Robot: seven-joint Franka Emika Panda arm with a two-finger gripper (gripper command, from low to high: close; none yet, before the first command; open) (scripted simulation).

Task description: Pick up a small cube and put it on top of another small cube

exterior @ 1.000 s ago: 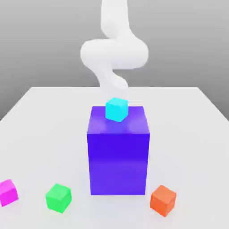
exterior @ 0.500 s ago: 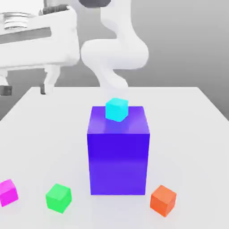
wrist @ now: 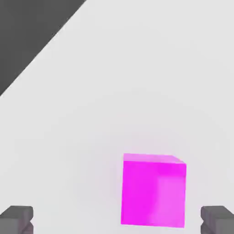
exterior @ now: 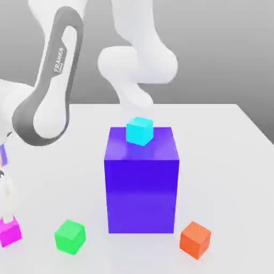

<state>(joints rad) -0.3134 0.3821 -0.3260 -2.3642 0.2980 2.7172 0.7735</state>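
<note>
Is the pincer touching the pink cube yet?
Apart. The hand view shows the pink cube between the open pincer fingertips, with bare table visible on both sides of it.

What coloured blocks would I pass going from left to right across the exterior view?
Magenta cube → green cube → big blue block, with the cyan cube on top → orange cube.

You see the magenta cube [exterior: 9,232] cut by the exterior view's left edge, under the gripper [exterior: 4,211], itself mostly cropped.
</note>
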